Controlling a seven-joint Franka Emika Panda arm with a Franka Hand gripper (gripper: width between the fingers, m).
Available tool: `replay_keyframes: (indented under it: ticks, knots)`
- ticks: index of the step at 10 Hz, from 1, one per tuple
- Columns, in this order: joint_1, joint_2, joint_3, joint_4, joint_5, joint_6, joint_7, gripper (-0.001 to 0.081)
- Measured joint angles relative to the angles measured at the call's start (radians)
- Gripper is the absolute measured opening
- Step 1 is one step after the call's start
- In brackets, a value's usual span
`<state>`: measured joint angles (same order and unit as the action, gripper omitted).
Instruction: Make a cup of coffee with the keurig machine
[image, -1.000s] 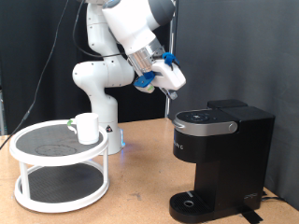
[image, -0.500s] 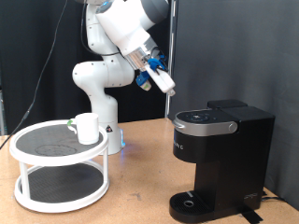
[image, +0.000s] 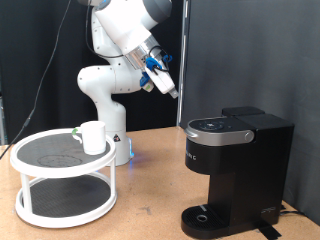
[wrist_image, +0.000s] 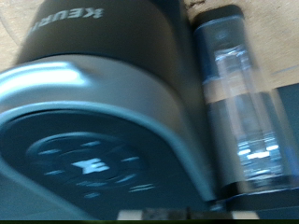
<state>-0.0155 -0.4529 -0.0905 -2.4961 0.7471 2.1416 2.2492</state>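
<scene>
Right now you have the pincer (image: 168, 88) up in the air, well above the tabletop (image: 150, 190) and apart from everything on it, hanging over the gap between the round white stand (image: 60, 195) and the keurig machine (image: 235, 170). Nothing shows between its fingers, and they look drawn close together, though at this size you cannot tell for sure whether they are together or slightly apart. The machine stands at the tabletop's right edge in the exterior view, lid down, with its silver top panel (image: 220, 127) facing up and its round drip base (image: 212, 218) bare. The wrist view looks down on that same lid and the clear water tank (wrist_image: 238, 103) beside it (blurred, so the arm is probably in motion). The cup (image: 93, 137) sits on the upper tier of the stand, near the tabletop's left edge, with a small green mark on its handle. By my reading you are at the very start: the cup has not reached the machine, and the lid is not yet raised. If you go for the cup, the reach calls for a clean descent with the pincer spread wide, and care near the stand's rim, since the cup stands so close to it.
</scene>
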Motion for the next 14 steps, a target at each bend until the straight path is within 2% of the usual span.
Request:
replay_keyframes:
  ticks: [1,3,4,7,11,14]
  knots:
    - [0.000,-0.010,0.004,-0.022,0.039,0.060,0.014,0.0004]
    - [-0.005,-0.051,0.007,-0.070,0.057,0.123,0.088,0.0004]
    - [-0.017,-0.074,0.005,-0.086,0.036,0.098,0.117,0.0004]
    - [-0.065,-0.122,-0.027,-0.088,-0.059,-0.072,0.159,0.0004]
    - [-0.105,-0.176,-0.080,-0.085,-0.119,-0.163,0.151,0.0004]
    - [-0.124,-0.227,-0.138,-0.080,-0.182,-0.275,0.087,0.0004]
